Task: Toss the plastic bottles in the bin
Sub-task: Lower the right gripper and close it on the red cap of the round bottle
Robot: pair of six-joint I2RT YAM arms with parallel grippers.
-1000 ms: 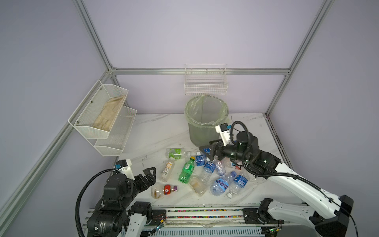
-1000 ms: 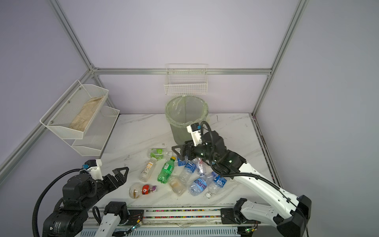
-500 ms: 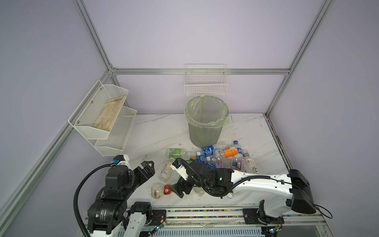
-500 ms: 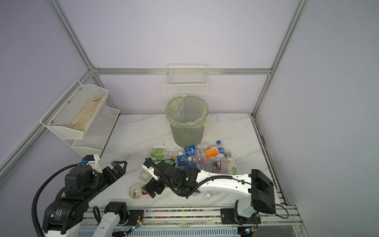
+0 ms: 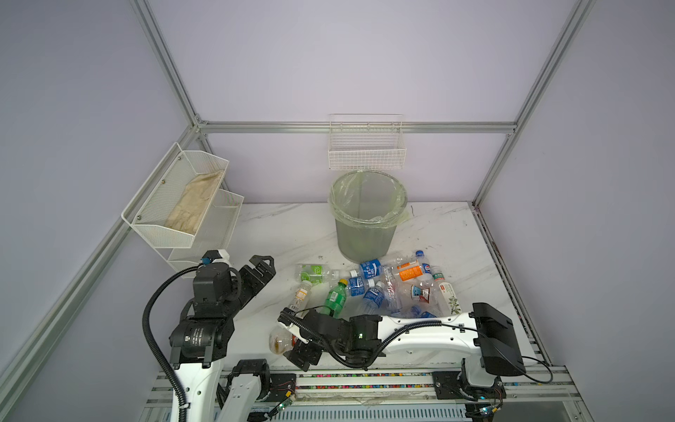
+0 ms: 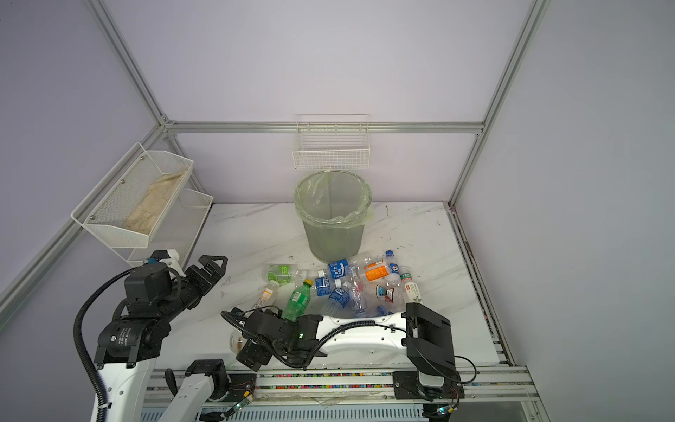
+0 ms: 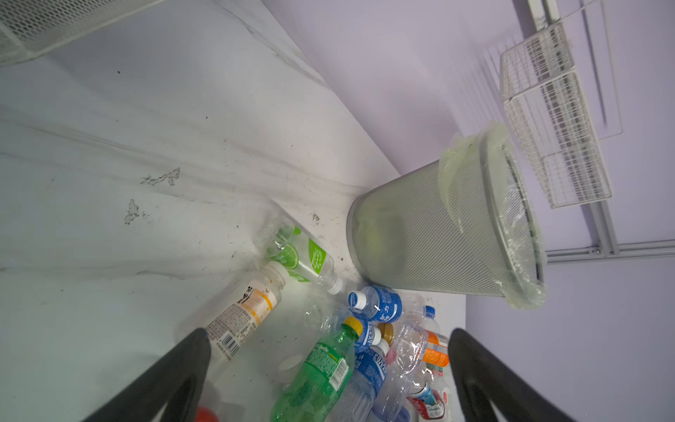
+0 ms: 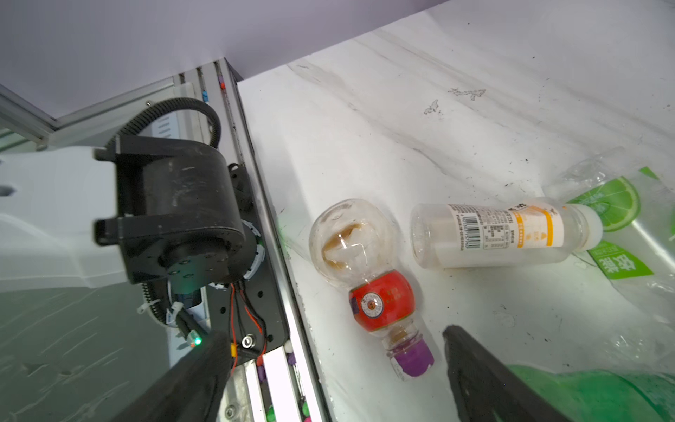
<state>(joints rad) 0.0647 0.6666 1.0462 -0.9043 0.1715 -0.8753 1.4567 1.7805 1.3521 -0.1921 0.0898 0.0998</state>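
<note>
right fingers point(image 8: 475, 369) apart, low at counter point(image 5: 292, 226) front edge, above neck of round red-label bottle point(image 8: 350, 237), not clamped. left fingers point(image 5: 261, 265) apart, empty, hovering left. other bottles point(image 5: 383, 288) heaped on counter just in front of bin point(image 5: 365, 234); bin upright.

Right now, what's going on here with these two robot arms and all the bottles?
The right gripper, open, reaches across to the near edge of the table. The neck end of a round bottle with a red label and purple cap lies below its fingers, not gripped. The left gripper hangs open above the table, holding nothing. The other plastic bottles lie heaped in front of the bin; none shows inside it.
</note>
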